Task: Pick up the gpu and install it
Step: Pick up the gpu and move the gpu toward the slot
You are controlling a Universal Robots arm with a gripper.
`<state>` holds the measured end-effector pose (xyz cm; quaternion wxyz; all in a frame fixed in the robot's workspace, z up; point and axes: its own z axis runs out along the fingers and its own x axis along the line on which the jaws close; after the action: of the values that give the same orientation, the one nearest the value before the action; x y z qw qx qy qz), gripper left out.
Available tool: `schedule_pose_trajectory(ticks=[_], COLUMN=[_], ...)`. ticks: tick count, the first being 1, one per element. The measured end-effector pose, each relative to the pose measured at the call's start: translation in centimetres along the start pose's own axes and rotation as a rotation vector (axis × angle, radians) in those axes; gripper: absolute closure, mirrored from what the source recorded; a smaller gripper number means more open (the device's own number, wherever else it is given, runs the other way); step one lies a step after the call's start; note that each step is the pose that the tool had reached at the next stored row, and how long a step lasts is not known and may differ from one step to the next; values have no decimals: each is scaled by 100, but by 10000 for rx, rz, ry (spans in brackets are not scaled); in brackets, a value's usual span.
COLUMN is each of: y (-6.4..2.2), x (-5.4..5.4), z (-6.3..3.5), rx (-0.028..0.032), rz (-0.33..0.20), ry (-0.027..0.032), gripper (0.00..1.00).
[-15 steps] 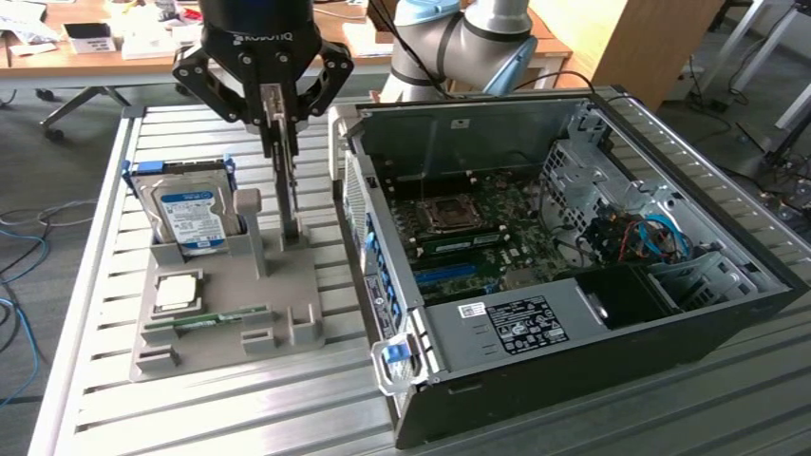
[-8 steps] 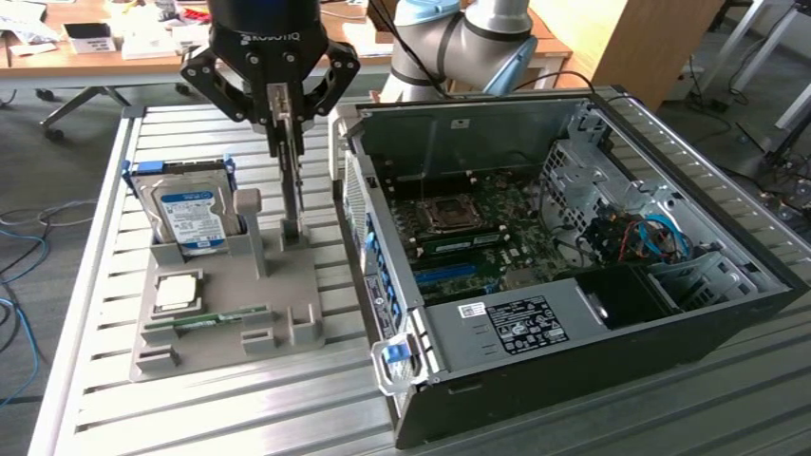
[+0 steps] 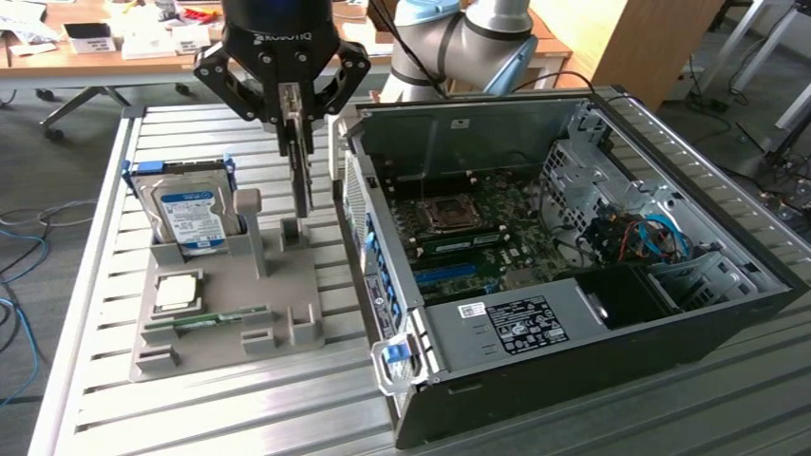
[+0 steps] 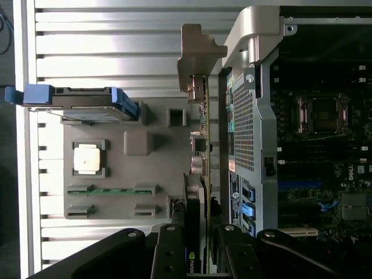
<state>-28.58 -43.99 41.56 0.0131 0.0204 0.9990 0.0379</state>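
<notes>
While the black two-fingered gripper [image 3: 294, 114] hangs just beside the open black computer case [image 3: 609, 366], on the exterior view's left of it, its fingers [image 4: 168, 253] stand partly closed, clamped on the thin, flat black-and-brown gpu [image 3: 302, 176]. The card stands on edge, parallel to the case's near wall. Its lower edge hangs in the air above the slotted posts of the grey plastic holder tray [image 3: 304, 285] alongside the case.
</notes>
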Motion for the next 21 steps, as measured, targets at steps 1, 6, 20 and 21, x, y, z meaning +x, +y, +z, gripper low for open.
schedule_pose_trajectory(ticks=[1,6,20,21], y=[0,4,14,15], x=[-11,-102,-365,-382], z=[0,3,10,11], rx=[-1,-14,-43,-44], rz=[0,0,0,0], ry=[0,0,1,2], gripper=[73,73,73,73])
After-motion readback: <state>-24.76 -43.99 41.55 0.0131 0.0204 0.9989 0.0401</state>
